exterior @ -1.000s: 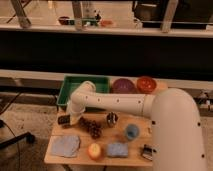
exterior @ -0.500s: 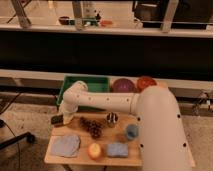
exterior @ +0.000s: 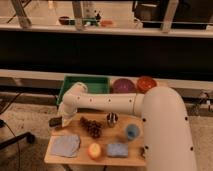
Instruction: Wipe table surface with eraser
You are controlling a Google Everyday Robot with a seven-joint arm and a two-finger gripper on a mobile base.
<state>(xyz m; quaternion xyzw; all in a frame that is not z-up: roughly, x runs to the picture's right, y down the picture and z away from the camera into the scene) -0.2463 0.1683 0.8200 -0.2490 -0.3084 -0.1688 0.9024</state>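
The white arm reached across to the left rear corner of the light tan wooden surface [exterior: 80, 156]. Its end effector [exterior: 63, 121] hung low over that corner, with the small flat dark oblong eraser [exterior: 55, 122] at the surface's left edge. Whether the fingers were open or closed could not be determined. A grey-blue cloth [exterior: 65, 145] lay in front. A blue rectangular sponge [exterior: 117, 149] sat near the front edge. The green plastic tray [exterior: 85, 86] stood behind the arm.
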